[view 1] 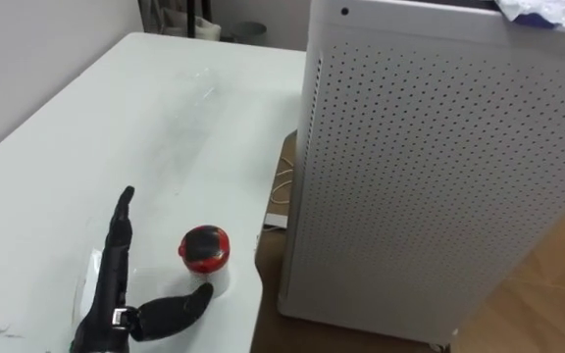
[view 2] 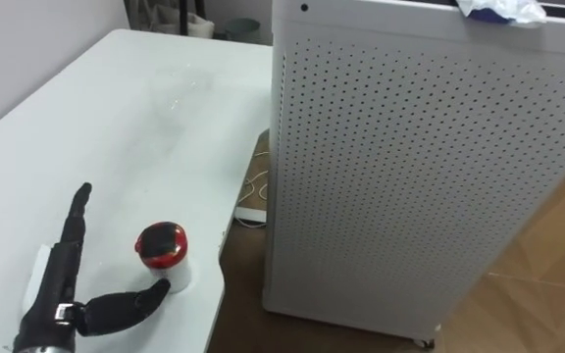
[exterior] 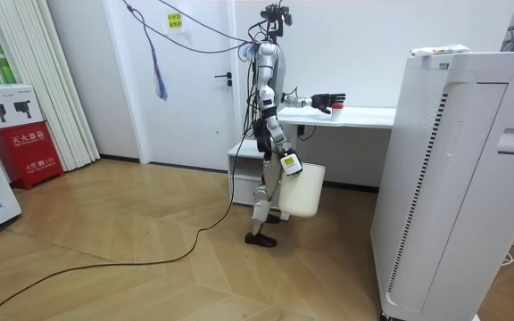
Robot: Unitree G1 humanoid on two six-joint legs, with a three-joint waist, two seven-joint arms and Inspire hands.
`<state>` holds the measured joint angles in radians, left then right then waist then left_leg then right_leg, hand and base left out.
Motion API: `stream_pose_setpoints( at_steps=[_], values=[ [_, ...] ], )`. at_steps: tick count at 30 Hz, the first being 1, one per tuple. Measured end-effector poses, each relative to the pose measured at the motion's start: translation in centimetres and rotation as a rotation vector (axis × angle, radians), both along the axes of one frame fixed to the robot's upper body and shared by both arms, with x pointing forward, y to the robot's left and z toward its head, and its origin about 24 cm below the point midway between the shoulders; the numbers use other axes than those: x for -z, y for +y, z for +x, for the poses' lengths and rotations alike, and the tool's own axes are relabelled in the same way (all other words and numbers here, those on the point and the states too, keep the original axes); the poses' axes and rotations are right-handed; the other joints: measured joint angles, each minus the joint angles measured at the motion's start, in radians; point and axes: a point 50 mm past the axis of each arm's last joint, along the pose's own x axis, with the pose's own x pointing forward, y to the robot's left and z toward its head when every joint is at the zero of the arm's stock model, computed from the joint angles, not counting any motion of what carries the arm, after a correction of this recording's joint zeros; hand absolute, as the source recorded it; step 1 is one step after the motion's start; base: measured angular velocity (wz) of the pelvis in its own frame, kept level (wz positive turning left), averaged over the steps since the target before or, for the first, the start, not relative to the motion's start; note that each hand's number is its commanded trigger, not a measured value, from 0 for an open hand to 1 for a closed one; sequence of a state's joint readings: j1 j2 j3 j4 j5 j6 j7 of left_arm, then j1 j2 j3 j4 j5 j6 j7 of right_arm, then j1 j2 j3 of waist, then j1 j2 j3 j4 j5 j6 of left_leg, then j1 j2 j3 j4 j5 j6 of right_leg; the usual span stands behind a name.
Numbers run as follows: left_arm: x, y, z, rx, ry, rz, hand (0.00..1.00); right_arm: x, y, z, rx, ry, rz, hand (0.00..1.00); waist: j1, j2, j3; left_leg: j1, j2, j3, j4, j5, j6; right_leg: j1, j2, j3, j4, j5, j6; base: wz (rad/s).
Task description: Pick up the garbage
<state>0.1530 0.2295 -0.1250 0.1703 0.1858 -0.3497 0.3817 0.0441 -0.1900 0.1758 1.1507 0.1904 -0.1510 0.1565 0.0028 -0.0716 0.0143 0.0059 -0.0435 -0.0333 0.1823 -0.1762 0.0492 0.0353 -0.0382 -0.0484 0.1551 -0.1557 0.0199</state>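
The eye views look down from the head, close over the worktop (view 1: 86, 147) and left robot hand (view 1: 106, 299); the room view, well back, sees both side-on.

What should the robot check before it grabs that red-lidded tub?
1. Left hand open: ok, fingers straight, thumb spread.
2. Red-lidded tub close enough: ok, it lies in the span between the fingers and the thumb.
3. Hand already touching the tub: cannot tell.
4. Tub safe on the table: not ok, it sits near the edge and might fall off if nudged.
5. Bin ready: ok, it hangs at the robot's side by the right hand.
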Motion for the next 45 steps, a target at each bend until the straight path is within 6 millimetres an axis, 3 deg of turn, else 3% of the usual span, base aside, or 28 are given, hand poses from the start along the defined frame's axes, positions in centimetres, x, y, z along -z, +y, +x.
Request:
stream_pose_setpoints(
  at_steps=[4,6,15,16,17,29,45],
  values=[
    [0.2,-0.5,0.0,0.022,0.014,-0.019,0.00,-0.1,0.2,0.0,-0.010,-0.013,0.003,1.00,-0.005,0.000,-0.0035,0.001,0.001,0.007,0.000,0.000,0.000,-0.001,0.001,0.007,0.001,0.001,-0.001,-0.06],
    [0.3,-0.8,0.0,0.039,0.027,-0.057,0.00,-0.1,0.2,-0.1,-0.010,-0.011,0.004,1.00,-0.014,0.002,-0.0105,0.003,0.002,0.010,0.000,0.000,0.000,0.000,0.001,0.008,0.003,0.001,-0.001,0.00],
    [1.3,-1.2,-0.1,0.067,0.097,-0.110,0.00,0.0,0.7,0.0,-0.007,-0.011,0.015,1.00,-0.035,0.007,-0.0126,0.016,0.014,0.029,0.000,-0.004,-0.002,0.001,0.006,0.013,0.017,0.001,-0.002,-0.07],
    [1.4,-1.2,-0.1,0.065,0.099,-0.121,0.60,0.0,0.7,0.0,-0.007,-0.012,0.016,1.00,-0.036,0.007,-0.0125,0.016,0.014,0.029,0.001,-0.005,-0.003,0.001,0.006,0.013,0.017,0.002,-0.002,0.00],
    [1.5,-1.2,0.0,0.059,0.106,-0.141,1.00,0.0,0.7,0.0,-0.007,-0.012,0.018,1.00,-0.037,0.008,-0.0122,0.016,0.014,0.029,0.000,-0.005,-0.003,0.000,0.006,0.013,0.017,0.002,-0.003,0.00],
    [0.8,-1.7,2.1,0.069,0.107,-0.174,1.00,-0.1,1.1,0.3,-0.009,-0.025,0.028,1.00,-0.041,0.015,-0.0063,0.016,0.013,0.032,-0.004,-0.007,-0.004,-0.004,0.009,0.012,0.014,0.002,-0.003,0.00],
    [1.6,-1.7,2.1,0.051,0.150,-0.274,1.00,-0.4,1.6,1.2,0.015,-0.056,0.015,1.00,-0.043,0.015,-0.0072,0.030,0.022,0.058,-0.011,-0.007,-0.004,-0.009,0.009,0.013,0.022,0.002,-0.003,-0.04]
  ],
)
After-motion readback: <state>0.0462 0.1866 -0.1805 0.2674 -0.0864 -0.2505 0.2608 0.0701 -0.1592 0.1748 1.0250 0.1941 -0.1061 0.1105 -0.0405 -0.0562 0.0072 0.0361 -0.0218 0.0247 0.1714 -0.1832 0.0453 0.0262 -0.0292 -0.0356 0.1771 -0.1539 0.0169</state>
